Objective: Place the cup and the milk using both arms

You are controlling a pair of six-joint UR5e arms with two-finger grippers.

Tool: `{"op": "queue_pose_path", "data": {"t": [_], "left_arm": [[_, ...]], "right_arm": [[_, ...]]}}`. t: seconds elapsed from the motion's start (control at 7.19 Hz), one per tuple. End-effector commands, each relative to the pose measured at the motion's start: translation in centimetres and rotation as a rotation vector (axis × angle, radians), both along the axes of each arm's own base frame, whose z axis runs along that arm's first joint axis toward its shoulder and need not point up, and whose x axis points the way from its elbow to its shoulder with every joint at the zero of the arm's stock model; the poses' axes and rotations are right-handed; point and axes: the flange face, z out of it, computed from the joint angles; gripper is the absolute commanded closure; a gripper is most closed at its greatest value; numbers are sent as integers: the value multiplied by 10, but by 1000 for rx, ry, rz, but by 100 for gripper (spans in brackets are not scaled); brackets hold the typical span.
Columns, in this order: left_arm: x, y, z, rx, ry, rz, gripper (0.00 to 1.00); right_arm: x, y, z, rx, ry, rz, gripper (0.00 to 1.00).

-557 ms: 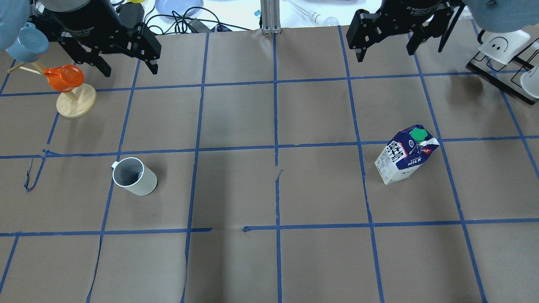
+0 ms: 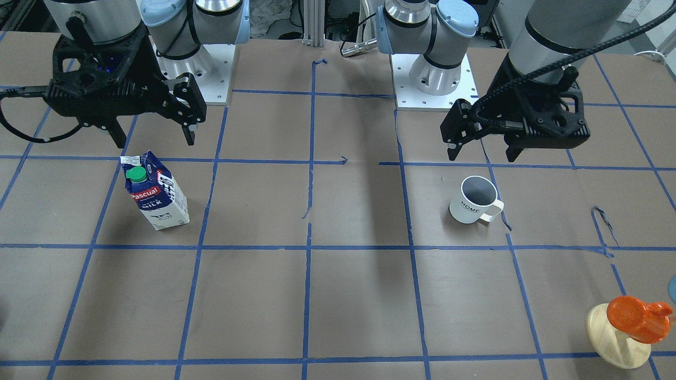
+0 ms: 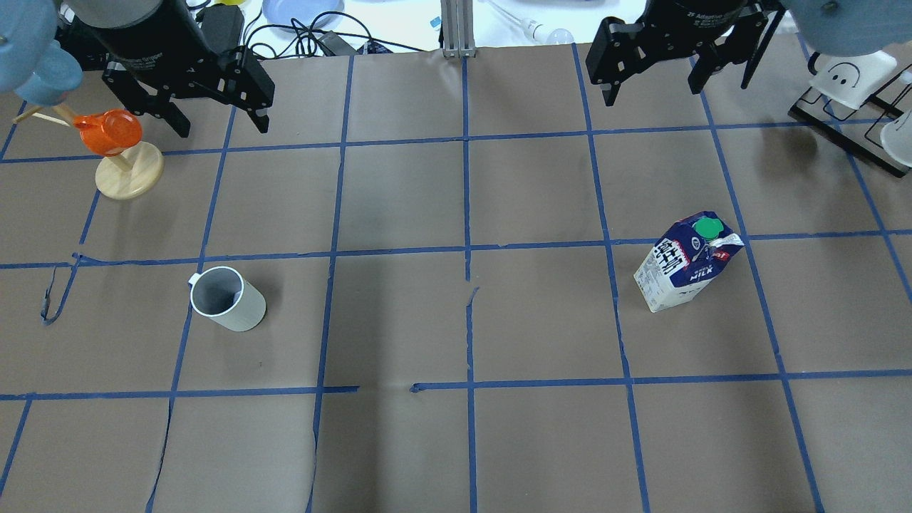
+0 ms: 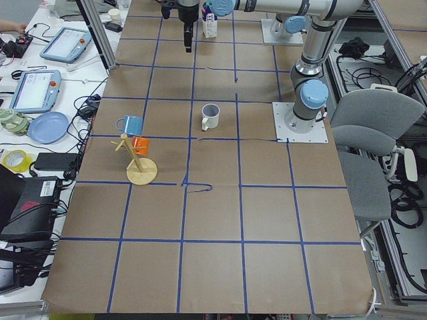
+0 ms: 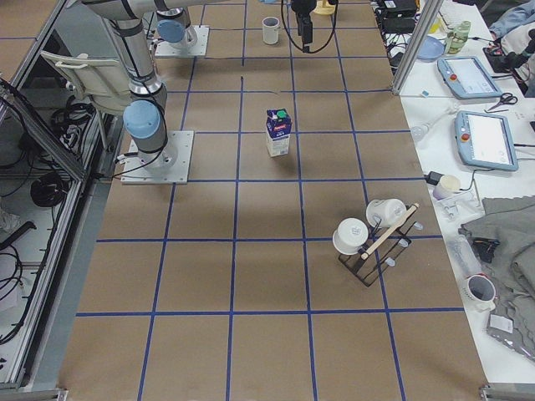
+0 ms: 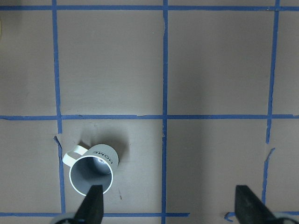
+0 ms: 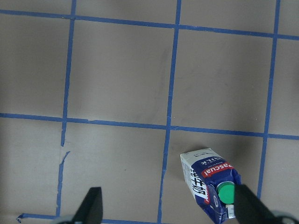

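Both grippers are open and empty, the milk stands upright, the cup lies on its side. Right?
No: the cup stands upright, mouth up, as the exterior front-facing view shows. The left gripper and right gripper are open and empty; the milk stands upright.

Upright cup [image 3: 226,299], upright milk [image 3: 685,261], well apart

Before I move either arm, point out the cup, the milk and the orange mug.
cup [image 3: 246,312], overhead exterior view, on its white outer wall.
milk [image 3: 680,265], overhead exterior view, on its printed side panel.
orange mug [image 3: 107,132], overhead exterior view, on its body.
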Motion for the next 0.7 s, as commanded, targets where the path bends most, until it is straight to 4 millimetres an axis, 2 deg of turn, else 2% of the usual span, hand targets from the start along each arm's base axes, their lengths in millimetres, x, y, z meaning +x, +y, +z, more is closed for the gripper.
{"op": "queue_pose_path", "data": {"t": [0.0,0.28,0.56], "left_arm": [[2,0,0,2,-1,4,0],[4,5,-2,10,-5,8,0],[5,9,-1,7,1,12,0]], "right_arm": [[-1,0,0,0,1,-3,0],[-2,-1,-1,2,-2,-4,0],[-14,-3,-2,16,-9,-29,0]]}}
